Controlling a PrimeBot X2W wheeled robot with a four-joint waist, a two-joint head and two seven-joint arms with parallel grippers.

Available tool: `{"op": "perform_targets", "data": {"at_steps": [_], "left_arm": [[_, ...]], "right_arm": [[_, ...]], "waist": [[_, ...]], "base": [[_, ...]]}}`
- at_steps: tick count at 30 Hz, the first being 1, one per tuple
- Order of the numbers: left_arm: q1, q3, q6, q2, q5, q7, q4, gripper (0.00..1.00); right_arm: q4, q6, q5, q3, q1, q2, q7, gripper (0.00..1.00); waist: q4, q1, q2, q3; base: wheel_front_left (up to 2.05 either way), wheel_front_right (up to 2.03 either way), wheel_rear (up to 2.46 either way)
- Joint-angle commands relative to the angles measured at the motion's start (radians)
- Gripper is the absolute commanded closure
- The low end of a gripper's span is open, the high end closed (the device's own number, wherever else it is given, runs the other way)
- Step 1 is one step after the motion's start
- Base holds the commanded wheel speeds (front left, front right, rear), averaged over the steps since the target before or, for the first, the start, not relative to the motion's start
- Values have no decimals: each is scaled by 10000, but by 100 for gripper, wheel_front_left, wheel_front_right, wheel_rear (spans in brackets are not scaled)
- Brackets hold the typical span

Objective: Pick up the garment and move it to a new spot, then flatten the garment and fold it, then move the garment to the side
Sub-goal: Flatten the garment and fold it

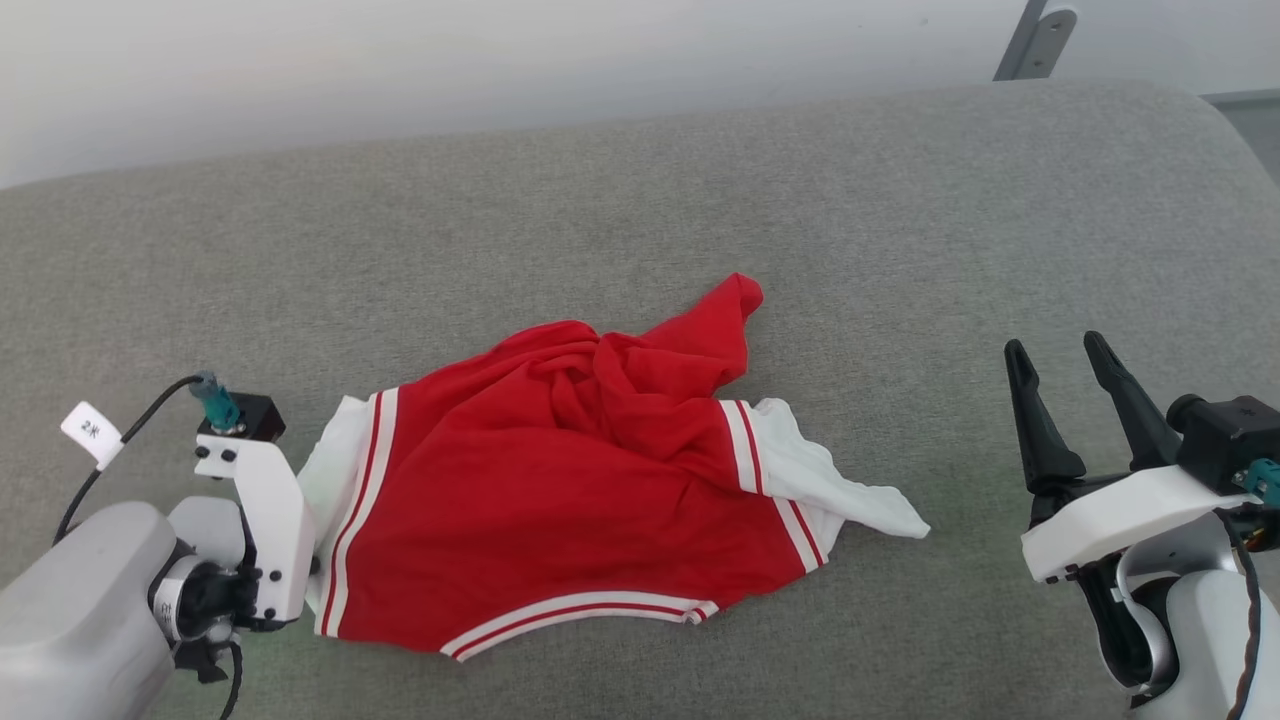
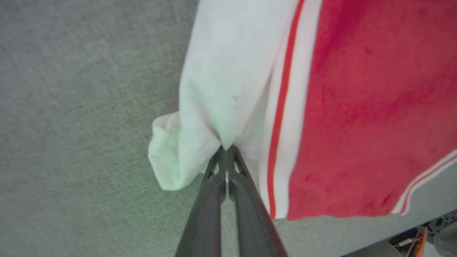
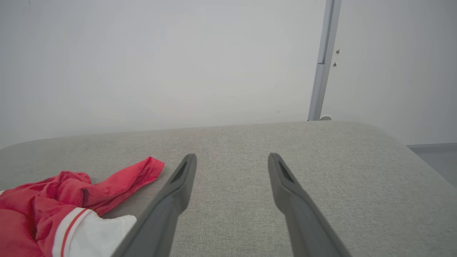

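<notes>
The garment (image 1: 560, 500) is a red shirt with white sleeve ends and thin white stripe trim, lying crumpled on a grey cushioned surface (image 1: 700, 190). In the left wrist view my left gripper (image 2: 226, 148) is shut on the white sleeve end (image 2: 221, 82) at the garment's (image 2: 360, 107) left edge, with cloth bunched at the fingertips. My right gripper (image 1: 1055, 343) stands open to the right of the garment, apart from it, with nothing between its fingers (image 3: 232, 156). The garment's (image 3: 53, 194) other white sleeve lies to that gripper's left.
The grey surface (image 3: 321, 160) stretches wide behind and right of the garment, ending in a rounded far edge against a white wall. A grey metal post (image 1: 1035, 40) stands beyond the far right corner. The surface's right edge drops off near my right arm.
</notes>
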Motion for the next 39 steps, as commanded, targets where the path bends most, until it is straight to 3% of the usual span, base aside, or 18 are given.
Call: {"op": "perform_targets", "data": {"at_steps": [1, 4, 5, 6, 7, 8, 15, 21, 29, 39], "left_arm": [[866, -205, 208, 52, -154, 334, 7, 100], [905, -33, 328, 138, -277, 111, -240, 100], [893, 57, 386, 177, -347, 45, -355, 94], [849, 111, 425, 260, -340, -26, -485, 56], [781, 174, 455, 345, -295, -109, -623, 7], [728, 269, 467, 427, -344, -146, -749, 0], [86, 537, 827, 1109, -235, 194, -1756, 0], [-381, 567, 1130, 1389, -114, 664, -1770, 0], [-436, 213, 912, 1315, -75, 1375, -752, 0], [-102, 193, 832, 608, -198, 764, 681, 0]], "right_arm": [[-43, -3, 55, -19, 22, 35, 25, 0], [-53, -3, 55, -12, 5, 51, 34, 0], [-51, -3, 70, -5, -5, 50, 25, 0], [-44, -3, 77, -4, -16, 45, 15, 0], [-37, -3, 92, 3, -27, 42, 7, 0], [-39, -3, 114, 17, -38, 51, -9, 0], [-75, -3, 144, 50, 49, 42, -32, 0], [-137, -3, 162, 160, 53, 63, 22, 0], [-148, -3, 237, 251, -35, 0, 113, 0], [-225, -3, 389, 372, -107, -133, 329, 0]], "waist": [[65, 0, 0, 12], [103, 0, 0, 22], [117, 0, 0, 20], [127, 0, 0, 19], [135, 0, 0, 14], [140, 0, 0, 9], [70, 0, 0, -68], [-166, 0, 0, -42], [-655, 0, 0, 65], [-868, 0, 0, 383]], "base": [[0, 0, 0], [0, 0, 0], [0, 0, 0], [0, 0, 0], [0, 0, 0], [0, 0, 0], [0, 0, 0], [0, 0, 0], [0, 0, 0], [0, 0, 0]]}}
